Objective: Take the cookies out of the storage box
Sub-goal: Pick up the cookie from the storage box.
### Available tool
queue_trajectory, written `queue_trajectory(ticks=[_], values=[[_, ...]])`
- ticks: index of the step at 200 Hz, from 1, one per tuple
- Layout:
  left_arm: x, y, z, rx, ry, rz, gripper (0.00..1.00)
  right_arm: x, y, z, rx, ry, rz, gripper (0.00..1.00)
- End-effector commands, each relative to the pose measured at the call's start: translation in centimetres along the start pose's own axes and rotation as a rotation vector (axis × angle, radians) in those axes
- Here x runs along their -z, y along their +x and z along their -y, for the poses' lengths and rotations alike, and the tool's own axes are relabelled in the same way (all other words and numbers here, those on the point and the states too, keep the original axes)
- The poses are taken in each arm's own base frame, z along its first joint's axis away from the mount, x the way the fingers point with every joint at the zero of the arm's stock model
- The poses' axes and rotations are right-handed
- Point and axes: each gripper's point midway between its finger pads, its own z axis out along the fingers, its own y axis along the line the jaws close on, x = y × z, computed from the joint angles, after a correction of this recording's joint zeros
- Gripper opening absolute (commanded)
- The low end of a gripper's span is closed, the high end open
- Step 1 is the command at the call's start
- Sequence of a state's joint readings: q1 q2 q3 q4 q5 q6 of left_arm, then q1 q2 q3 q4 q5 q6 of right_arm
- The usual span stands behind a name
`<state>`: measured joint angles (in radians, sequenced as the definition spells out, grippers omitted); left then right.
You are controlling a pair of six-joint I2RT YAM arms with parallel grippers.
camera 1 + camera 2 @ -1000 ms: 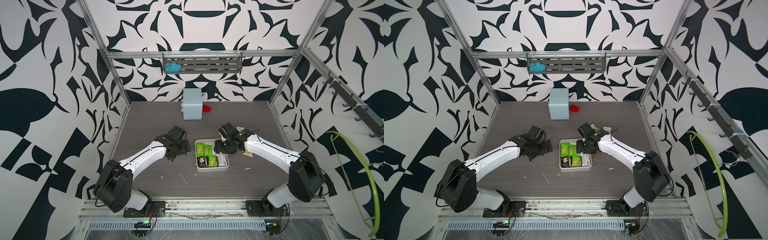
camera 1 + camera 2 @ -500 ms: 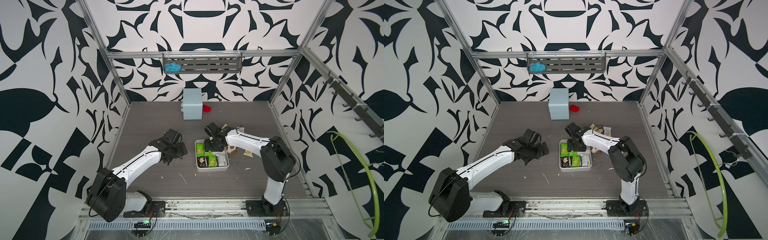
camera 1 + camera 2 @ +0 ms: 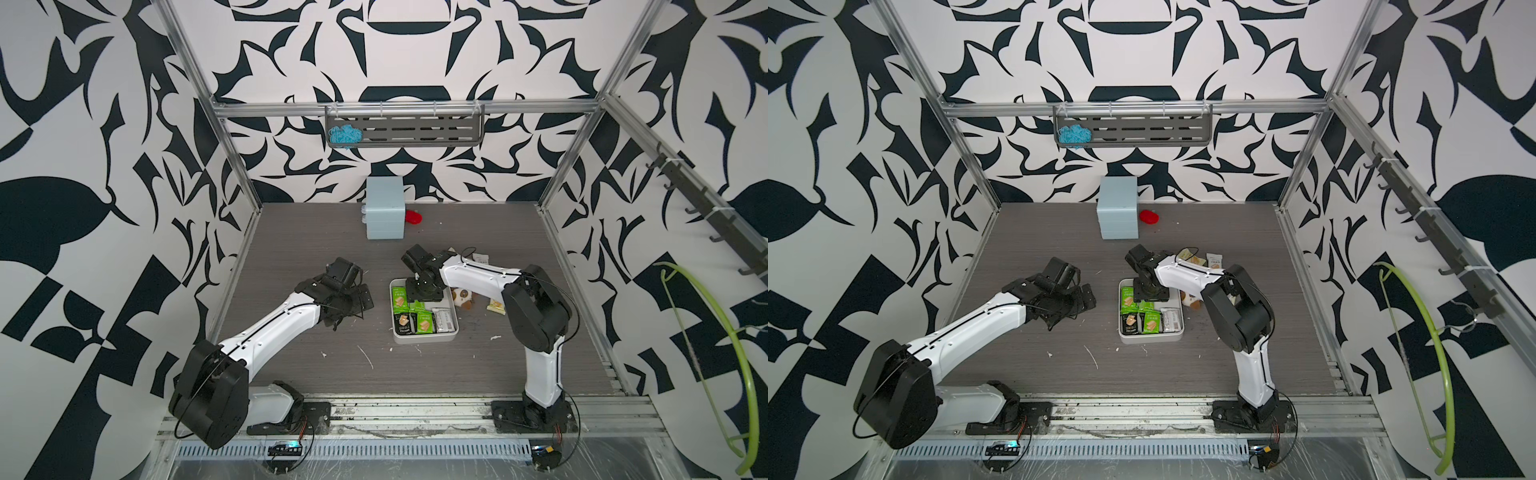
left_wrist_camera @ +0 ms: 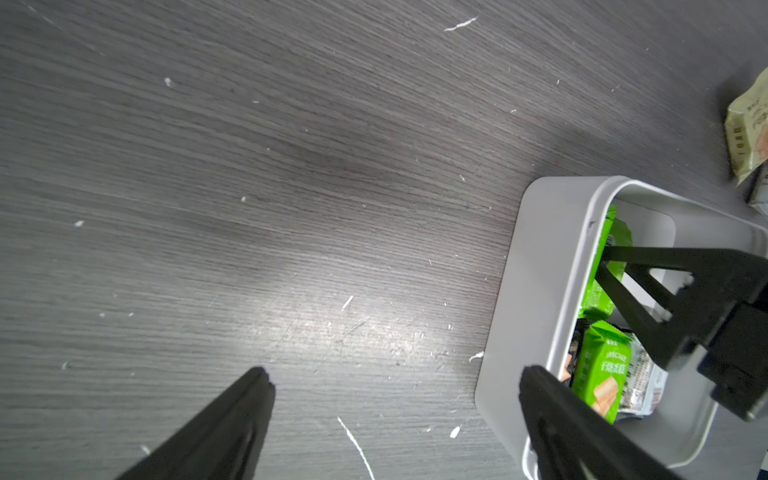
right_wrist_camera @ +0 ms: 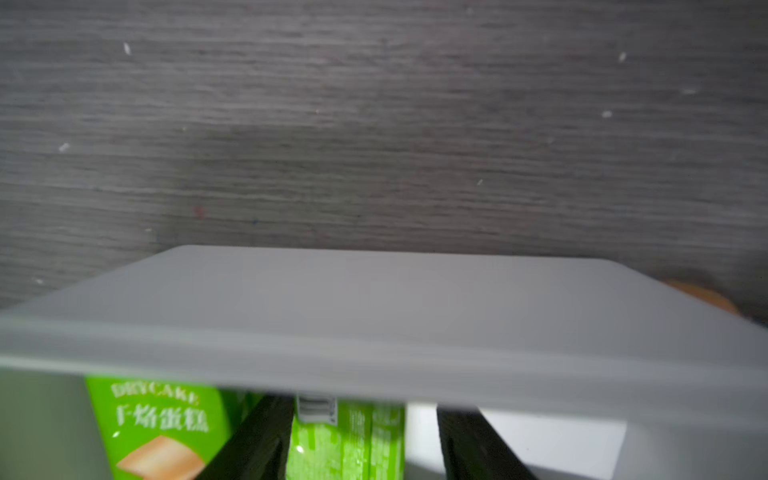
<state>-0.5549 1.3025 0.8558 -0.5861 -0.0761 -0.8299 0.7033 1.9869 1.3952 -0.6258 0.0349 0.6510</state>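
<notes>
while inside the white storage box (image 3: 424, 337), right tool (image 3: 424, 291) unclenched astride bright green cookies (image 5: 349, 444); left tool (image 4: 395, 374) unclenched above the table beside the box

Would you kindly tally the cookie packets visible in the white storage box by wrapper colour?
Green packets: 3
Black packet: 1
White packet: 1
Total: 5 in view; the right hand hides part of the storage box.

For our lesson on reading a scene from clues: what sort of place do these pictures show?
Most likely a robot test cell in a lab, not a home: a left arm and right arm bolted to a rail, a metal frame with bold patterned walls, and a tray of snack packets.
</notes>
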Motion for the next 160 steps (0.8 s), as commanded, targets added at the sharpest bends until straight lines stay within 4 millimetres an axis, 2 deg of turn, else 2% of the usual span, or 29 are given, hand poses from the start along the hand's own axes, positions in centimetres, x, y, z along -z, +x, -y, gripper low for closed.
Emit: queue_trajectory(ticks=[1, 68, 100, 130, 160], values=[[0.2, 0.6, -1.3, -0.014, -0.038, -0.012, 0.99, 1.2, -0.9, -0.7, 0.011, 0.000, 0.032, 0.60], [0.2, 0.5, -1.1, -0.005, -0.029, -0.010, 0.99, 0.0, -0.3, 0.0, 0.012, 0.056, -0.004, 0.57], [0.2, 0.4, -1.0, -0.002, -0.024, -0.008, 0.99, -0.3, -0.2, 0.1, 0.013, 0.065, -0.010, 0.48], [0.2, 0.3, -0.7, 0.000, -0.018, -0.015, 0.99, 0.8, -0.7, -0.6, 0.011, 0.030, 0.011, 0.41], [-0.1, 0.2, -0.2, 0.002, -0.019, -0.033, 0.99, 3.0, -1.6, -1.2, 0.015, -0.005, 0.049, 0.39]])
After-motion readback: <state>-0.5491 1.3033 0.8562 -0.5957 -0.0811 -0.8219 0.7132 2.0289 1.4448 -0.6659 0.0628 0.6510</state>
